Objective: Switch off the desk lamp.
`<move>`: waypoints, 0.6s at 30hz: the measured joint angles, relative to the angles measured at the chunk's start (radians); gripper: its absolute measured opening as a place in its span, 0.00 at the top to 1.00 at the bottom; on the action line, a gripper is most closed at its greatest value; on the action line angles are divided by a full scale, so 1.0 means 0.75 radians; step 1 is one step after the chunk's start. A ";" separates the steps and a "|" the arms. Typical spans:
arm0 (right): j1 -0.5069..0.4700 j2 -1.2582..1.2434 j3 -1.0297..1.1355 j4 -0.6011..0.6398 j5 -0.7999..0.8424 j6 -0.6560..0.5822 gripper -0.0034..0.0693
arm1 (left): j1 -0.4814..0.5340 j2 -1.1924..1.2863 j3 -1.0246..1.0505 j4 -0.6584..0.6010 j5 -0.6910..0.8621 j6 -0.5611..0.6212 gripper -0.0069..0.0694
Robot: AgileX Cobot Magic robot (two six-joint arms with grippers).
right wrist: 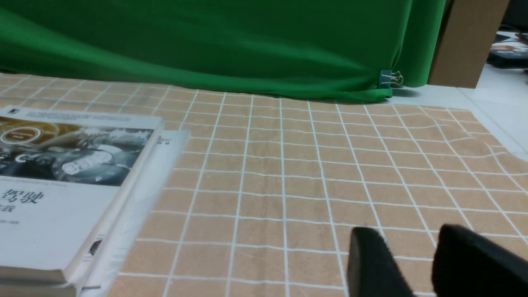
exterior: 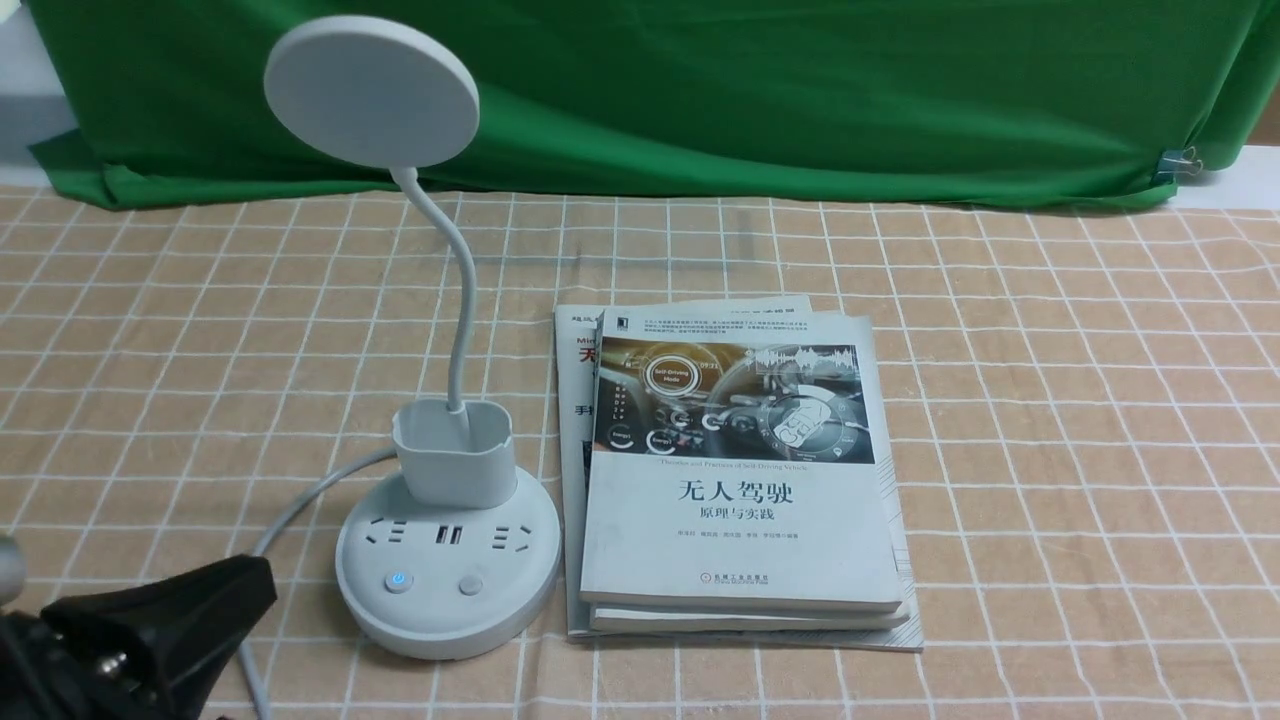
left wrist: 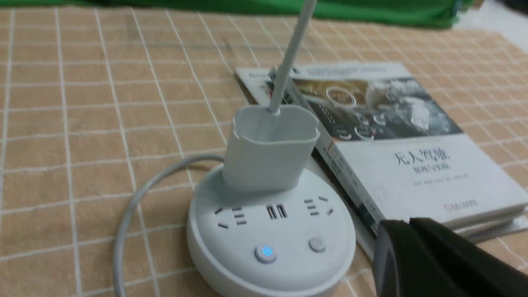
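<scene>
The white desk lamp (exterior: pixel 447 560) stands left of centre, with its round disc head (exterior: pixel 371 92) up at the back, a bendy neck, a cup holder (exterior: pixel 455 452) and a round base with sockets. On the base, the left button (exterior: pixel 398 581) glows blue and a plain grey button (exterior: pixel 470 585) sits beside it. Both also show in the left wrist view: the lit button (left wrist: pixel 266 251) and the grey one (left wrist: pixel 317 244). My left gripper (exterior: pixel 255 580) is shut and empty, hovering just front-left of the base; in its wrist view (left wrist: pixel 408 223) the tips sit beside the base. My right gripper (right wrist: pixel 406 235) is open and empty over bare cloth.
A stack of books (exterior: pixel 735 480) lies right of the lamp, touching its base. The lamp's grey cable (exterior: pixel 300 500) curves off to the left front. A green backdrop (exterior: pixel 760 90) hangs behind the checked tablecloth (exterior: pixel 1080 420).
</scene>
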 joint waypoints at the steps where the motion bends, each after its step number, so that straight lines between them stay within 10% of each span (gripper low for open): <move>1: 0.000 0.000 0.000 0.000 0.000 0.000 0.62 | 0.000 -0.004 0.006 0.000 -0.003 0.000 0.91; 18: 0.000 0.000 0.000 0.000 0.000 0.000 0.62 | 0.000 -0.010 0.064 0.093 -0.004 0.001 0.91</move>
